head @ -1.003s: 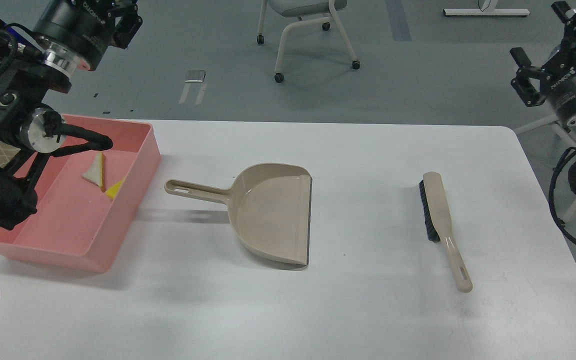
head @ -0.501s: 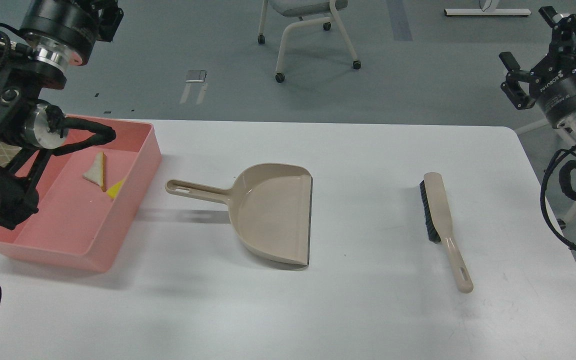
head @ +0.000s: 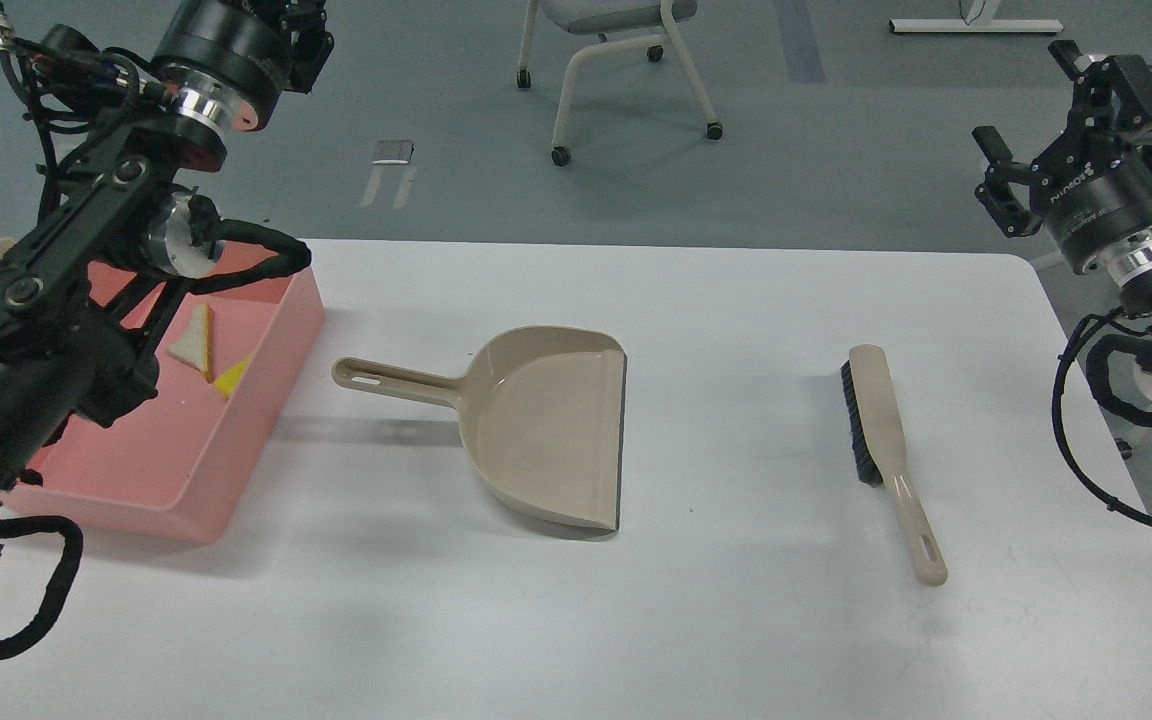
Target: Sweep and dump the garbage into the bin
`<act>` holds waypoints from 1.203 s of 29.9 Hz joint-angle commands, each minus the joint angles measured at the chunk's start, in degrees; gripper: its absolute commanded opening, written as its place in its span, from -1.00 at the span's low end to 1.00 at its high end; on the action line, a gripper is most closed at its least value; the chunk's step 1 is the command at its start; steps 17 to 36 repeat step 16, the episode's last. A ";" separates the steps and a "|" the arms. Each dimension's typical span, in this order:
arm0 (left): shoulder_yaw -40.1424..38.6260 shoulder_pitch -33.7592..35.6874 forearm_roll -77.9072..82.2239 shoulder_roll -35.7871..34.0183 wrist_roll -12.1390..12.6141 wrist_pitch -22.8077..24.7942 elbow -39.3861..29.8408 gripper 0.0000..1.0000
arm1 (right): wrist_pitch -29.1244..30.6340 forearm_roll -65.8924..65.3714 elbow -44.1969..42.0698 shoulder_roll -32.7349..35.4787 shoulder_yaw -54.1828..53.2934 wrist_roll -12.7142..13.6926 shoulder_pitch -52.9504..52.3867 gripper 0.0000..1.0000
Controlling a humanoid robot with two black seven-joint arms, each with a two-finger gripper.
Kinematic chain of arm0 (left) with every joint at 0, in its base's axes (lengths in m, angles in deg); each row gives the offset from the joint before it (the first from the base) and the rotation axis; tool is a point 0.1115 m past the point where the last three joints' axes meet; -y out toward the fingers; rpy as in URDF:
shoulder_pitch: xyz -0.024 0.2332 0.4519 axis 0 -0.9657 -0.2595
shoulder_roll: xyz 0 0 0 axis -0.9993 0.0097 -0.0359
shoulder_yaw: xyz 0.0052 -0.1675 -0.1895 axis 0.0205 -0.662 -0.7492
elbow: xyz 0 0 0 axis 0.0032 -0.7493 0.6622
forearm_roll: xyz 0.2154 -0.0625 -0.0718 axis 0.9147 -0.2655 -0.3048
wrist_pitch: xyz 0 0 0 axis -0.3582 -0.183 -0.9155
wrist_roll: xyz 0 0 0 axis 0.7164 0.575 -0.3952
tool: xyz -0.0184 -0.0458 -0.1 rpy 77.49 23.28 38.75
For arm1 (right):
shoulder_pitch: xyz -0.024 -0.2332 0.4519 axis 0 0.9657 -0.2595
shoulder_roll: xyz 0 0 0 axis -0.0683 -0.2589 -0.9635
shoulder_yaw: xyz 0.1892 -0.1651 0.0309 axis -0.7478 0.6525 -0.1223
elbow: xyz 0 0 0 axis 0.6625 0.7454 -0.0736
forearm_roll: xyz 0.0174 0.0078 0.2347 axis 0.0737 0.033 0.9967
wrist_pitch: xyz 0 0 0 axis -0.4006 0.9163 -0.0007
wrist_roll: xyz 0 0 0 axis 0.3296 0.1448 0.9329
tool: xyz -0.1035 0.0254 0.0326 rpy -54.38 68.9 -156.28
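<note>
The garbage lies inside the pink bin [head: 236,470] at the table's left: a whitish bread-like slice [head: 193,340] and a yellow sponge-like piece [head: 233,377] beside it. The beige dustpan [head: 546,430] lies empty in the middle of the table, handle pointing left toward the bin. The beige brush [head: 881,440] lies to its right, dark bristles facing left. My left gripper [head: 291,30] is high above the bin's far corner, dark and cut off by the top edge. My right gripper [head: 1031,110] is raised off the table's far right corner, fingers apart and empty.
My left arm and its cables hang over the bin's left half and hide part of it. A white office chair [head: 626,60] stands on the grey floor beyond the table. The white table [head: 736,620] has a rounded far right corner.
My left arm has swung to the right, carrying its gripper rightward along the top edge. My right gripper has drifted left. The dustpan, brush and garbage have not moved.
</note>
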 commanded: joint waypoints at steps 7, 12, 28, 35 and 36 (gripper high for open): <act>7.68 0.86 -0.15 5.70 -0.74 7.96 8.40 0.98 | -0.01 0.12 -2.40 -3.61 -1.99 -0.02 -1.57 0.94; 6.64 0.51 -1.81 8.87 -5.46 11.03 8.93 0.98 | -0.23 0.12 -3.73 -4.93 -1.99 0.06 -4.04 0.94; 6.55 0.33 -7.17 9.49 -7.24 13.59 11.74 0.98 | -1.20 0.12 -3.90 -6.25 -1.81 0.15 -5.18 0.99; 6.55 0.33 -7.17 9.49 -7.24 13.59 11.74 0.98 | -1.20 0.12 -3.90 -6.25 -1.81 0.15 -5.18 0.99; 6.55 0.33 -7.17 9.49 -7.24 13.59 11.74 0.98 | -1.20 0.12 -3.90 -6.25 -1.81 0.15 -5.18 0.99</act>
